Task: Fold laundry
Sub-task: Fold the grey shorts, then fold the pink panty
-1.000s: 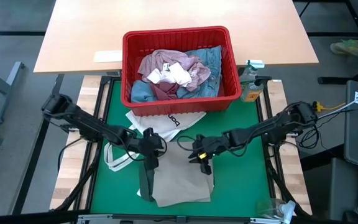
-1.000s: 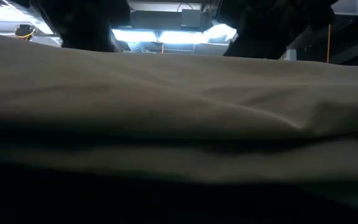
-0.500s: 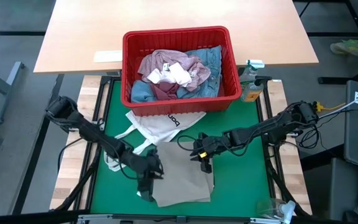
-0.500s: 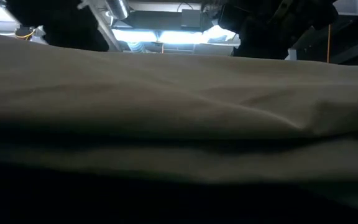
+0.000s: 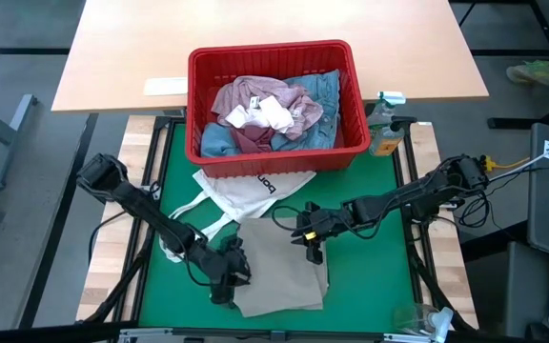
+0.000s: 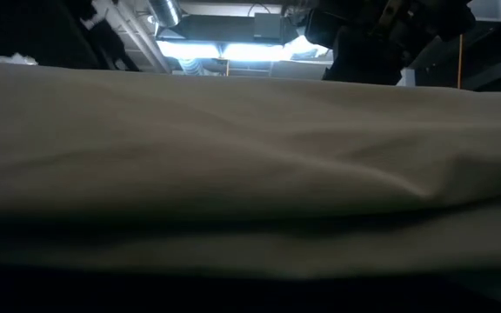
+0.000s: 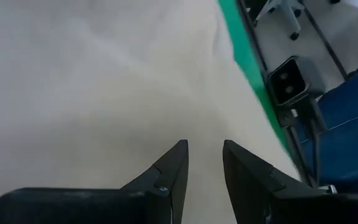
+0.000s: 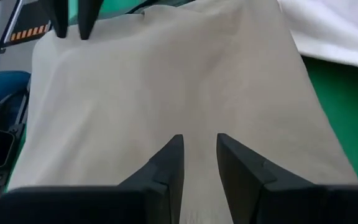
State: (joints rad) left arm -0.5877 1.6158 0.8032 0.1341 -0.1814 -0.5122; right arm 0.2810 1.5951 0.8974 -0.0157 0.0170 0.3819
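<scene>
I have the beige trousers (image 5: 279,278) lying flat on the green mat (image 5: 370,276) at the near edge of the counter, already doubled into a rough rectangle. I read that as a fold half made, laid out where both arms can reach.

My left end effector (image 5: 221,286) is down at the trousers' near left corner and my right end effector (image 5: 310,243) at the far right corner. I take that diagonal stance as meant to keep the cloth flat and square. In both wrist views the fingers (image 7: 173,171) stand a narrow gap apart with nothing pinched between them, so I call both released, though whether the tips touch the fabric I cannot tell from here. A dark strip shows just under the left end effector; it may be the green top, but it is too hidden to say.

The rest of the laundry sits in the red basket (image 5: 351,67) at the far side: a pink top (image 5: 255,95), blue denim (image 5: 327,90) and white socks (image 5: 260,114). A white tote bag (image 5: 246,193) sprawls between basket and trousers, its edge just beside the fold, and could catch a sweeping arm. A spray bottle (image 5: 384,129) stands right of the basket.
</scene>
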